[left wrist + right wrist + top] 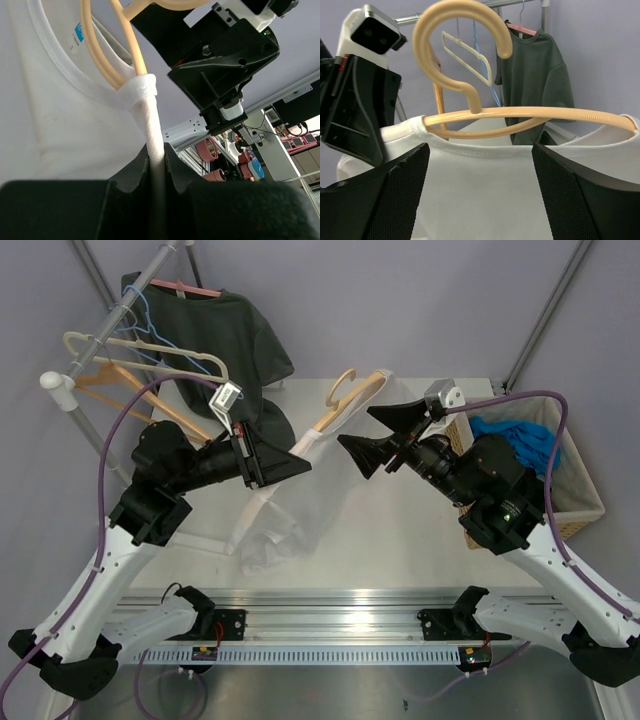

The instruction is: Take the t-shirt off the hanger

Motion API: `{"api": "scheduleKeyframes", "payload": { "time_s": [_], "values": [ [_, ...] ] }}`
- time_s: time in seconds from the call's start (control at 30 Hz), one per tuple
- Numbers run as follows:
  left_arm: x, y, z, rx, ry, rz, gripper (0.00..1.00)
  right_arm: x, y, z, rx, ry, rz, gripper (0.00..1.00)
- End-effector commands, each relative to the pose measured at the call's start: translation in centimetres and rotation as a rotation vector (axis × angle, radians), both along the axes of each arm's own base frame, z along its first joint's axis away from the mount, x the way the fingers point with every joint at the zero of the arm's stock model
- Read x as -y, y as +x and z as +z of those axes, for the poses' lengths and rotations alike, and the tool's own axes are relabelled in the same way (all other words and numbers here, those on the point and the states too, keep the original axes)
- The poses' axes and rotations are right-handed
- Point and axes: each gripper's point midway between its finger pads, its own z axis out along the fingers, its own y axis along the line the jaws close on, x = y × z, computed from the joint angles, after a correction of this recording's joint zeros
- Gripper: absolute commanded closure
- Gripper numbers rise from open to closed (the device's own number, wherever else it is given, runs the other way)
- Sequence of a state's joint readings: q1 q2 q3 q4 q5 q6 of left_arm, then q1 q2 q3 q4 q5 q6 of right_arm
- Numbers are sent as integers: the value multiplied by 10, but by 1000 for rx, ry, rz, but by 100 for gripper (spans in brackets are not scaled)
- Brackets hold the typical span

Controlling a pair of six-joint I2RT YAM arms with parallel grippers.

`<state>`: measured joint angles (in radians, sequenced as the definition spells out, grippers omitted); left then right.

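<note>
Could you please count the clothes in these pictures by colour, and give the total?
white t-shirt, on the beige hanger: 1
dark green t-shirt, on the rack: 1
blue cloth, heaped in the basket, kind unclear: 1
Total: 3

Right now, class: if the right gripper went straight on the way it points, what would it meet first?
Most likely the white t-shirt, near its collar on the beige hanger, framed between the fingers of the open right gripper; exact depth is unclear.
</note>
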<state>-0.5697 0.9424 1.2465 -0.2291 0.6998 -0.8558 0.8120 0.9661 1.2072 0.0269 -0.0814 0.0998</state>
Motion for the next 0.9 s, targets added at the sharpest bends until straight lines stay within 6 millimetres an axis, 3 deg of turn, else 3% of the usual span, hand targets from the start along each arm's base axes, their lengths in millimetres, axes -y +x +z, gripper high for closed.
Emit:
{"api": "scheduleKeyframes", "payload": {
  "time_s": [0.0, 0.37, 0.6, 0.73, 0.77, 0.87],
  "values": [
    [1, -3, 26, 154, -72, 10, 100, 10, 2, 17, 82, 33, -53, 11],
    [13, -10, 20, 151, -95, -18, 100, 3, -2, 26, 101, 75, -13, 14],
    [19, -21, 21, 165, -118, -58, 100, -8, 10, 12, 68, 40, -19, 27],
    [22, -26, 21, 170, -121, -77, 100, -9, 11, 8, 69, 43, -19, 47],
    [22, -27, 20, 166, -119, -79, 100, -8, 11, 10, 74, 48, -22, 58],
    [25, -26, 12, 154, -115, -89, 100, -7, 11, 8, 75, 54, -28, 78]
  ]
}}
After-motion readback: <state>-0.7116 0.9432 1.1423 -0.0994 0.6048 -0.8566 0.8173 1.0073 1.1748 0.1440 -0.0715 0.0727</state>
